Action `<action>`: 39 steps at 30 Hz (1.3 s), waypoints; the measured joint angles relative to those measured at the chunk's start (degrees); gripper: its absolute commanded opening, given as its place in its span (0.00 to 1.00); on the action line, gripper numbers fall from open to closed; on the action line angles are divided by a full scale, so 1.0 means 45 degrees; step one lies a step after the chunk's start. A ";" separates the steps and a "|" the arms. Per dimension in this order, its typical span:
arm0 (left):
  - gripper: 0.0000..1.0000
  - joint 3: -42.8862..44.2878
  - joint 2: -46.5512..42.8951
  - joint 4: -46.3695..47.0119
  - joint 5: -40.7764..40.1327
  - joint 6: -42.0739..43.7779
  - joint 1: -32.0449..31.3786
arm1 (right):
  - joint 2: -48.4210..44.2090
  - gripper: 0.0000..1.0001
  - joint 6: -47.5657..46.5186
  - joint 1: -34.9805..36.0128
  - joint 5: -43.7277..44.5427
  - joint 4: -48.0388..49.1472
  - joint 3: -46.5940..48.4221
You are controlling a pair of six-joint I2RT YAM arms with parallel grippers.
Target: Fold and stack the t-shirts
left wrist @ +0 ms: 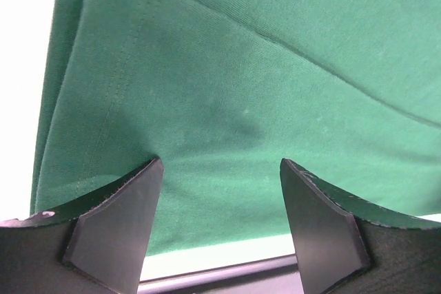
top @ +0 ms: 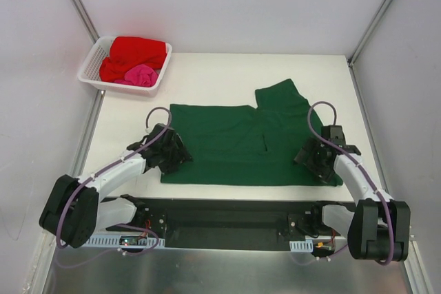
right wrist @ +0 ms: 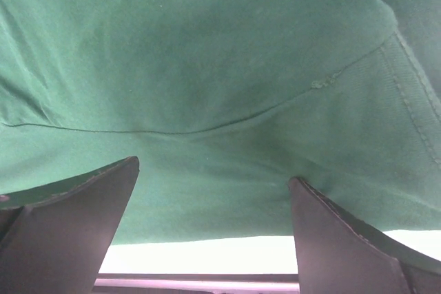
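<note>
The dark green t-shirt [top: 241, 144] lies spread flat on the table, one sleeve sticking out toward the far right. My left gripper [top: 176, 155] stands open over its near left corner, fingertips down on the cloth [left wrist: 227, 101] with nothing pinched between them. Over the near right corner my right gripper [top: 313, 160] is open too, its fingers [right wrist: 331, 239] pressing on the green fabric [right wrist: 207, 67]. A red t-shirt [top: 134, 54] and a pink one [top: 141, 75] lie bunched in the basket.
A white lattice basket [top: 93, 74] sits at the far left corner of the white table [top: 207, 77]. Grey walls close in both sides. The table's near edge [left wrist: 220, 256] runs just in front of the shirt's hem.
</note>
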 measured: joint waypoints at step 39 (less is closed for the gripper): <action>0.62 1.2662 1.0346 -0.3050 -0.3502 0.4313 0.2793 | 1.3945 0.96 -0.1962 -0.0078 -0.3128 -0.0588 1.7690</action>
